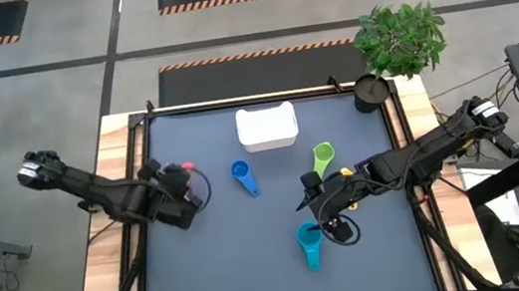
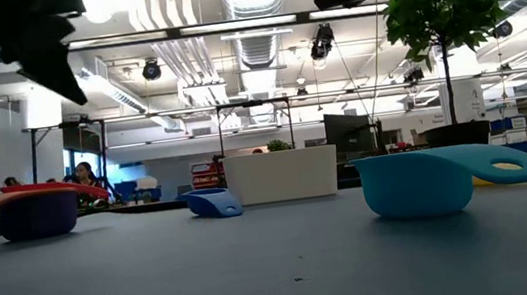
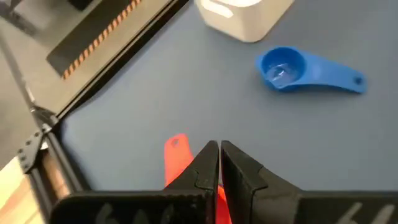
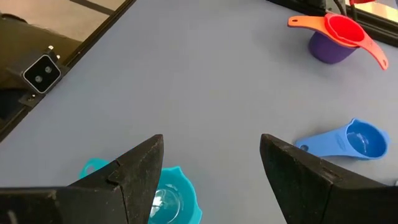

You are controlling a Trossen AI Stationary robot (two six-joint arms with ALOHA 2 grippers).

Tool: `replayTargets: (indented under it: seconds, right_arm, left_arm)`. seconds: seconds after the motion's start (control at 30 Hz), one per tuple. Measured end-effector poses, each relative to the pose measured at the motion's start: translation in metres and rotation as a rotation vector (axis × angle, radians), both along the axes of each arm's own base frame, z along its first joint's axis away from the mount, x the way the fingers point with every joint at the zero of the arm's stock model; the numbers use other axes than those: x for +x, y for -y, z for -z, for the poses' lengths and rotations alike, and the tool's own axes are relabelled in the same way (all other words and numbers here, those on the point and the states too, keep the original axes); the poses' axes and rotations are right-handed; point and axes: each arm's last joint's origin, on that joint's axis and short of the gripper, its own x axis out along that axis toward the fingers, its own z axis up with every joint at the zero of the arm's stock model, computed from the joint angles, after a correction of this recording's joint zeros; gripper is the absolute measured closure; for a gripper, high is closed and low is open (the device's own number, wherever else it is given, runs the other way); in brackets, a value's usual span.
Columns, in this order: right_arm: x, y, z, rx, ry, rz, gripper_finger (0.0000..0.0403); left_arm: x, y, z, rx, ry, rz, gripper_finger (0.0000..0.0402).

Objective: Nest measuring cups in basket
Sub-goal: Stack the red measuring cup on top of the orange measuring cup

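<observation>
The right gripper (image 1: 322, 220), jaws spread wide and empty, hung well above the teal cup (image 1: 310, 242), whose handle pointed away toward the table's near edge.

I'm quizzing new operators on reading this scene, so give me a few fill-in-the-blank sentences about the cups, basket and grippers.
1. The right gripper hangs with jaws ____ above the teal cup.
2. The white basket holds ____ cups.
3. The left gripper is ____.
4. The red cup sits inside the ____ cup.

Missing words: open; no; shut; purple
</observation>
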Motion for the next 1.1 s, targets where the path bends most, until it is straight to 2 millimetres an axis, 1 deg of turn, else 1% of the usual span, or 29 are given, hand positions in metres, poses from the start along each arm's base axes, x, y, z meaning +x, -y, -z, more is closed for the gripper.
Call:
replayTargets:
  seconds: [0.1, 0.23, 0.4, 0.6, 0.77, 1.1]
  right_arm:
    - [0.0, 0.0, 0.0, -0.008, 0.003, -0.006, 0.0147]
    - [0.0, 0.0, 0.0, -0.018, 0.005, -0.014, 0.0147]
    - [0.0, 0.0, 0.0, -0.033, 0.007, -0.026, 0.0147]
    - [0.0, 0.0, 0.0, -0.054, 0.013, -0.042, 0.0147]
    - [0.0, 0.0, 0.0, -0.059, 0.012, -0.046, 0.0147]
    - [-0.001, 0.0, 0.003, -0.06, 0.004, -0.045, 0.0147]
  left_arm:
    - [0.004, -0.019, 0.001, -0.045, -0.083, -0.038, 0.0401]
    - [0.005, -0.051, 0.004, -0.133, -0.177, -0.108, 0.0401]
    - [0.0, -0.09, 0.005, -0.199, -0.239, -0.188, 0.0401]
    - [-0.005, -0.126, 0.008, -0.304, -0.261, -0.192, 0.0401]
    - [-0.003, -0.145, 0.018, -0.366, -0.287, -0.186, 0.0401]
    - [0.016, -0.158, 0.053, -0.433, -0.472, -0.189, 0.0401]
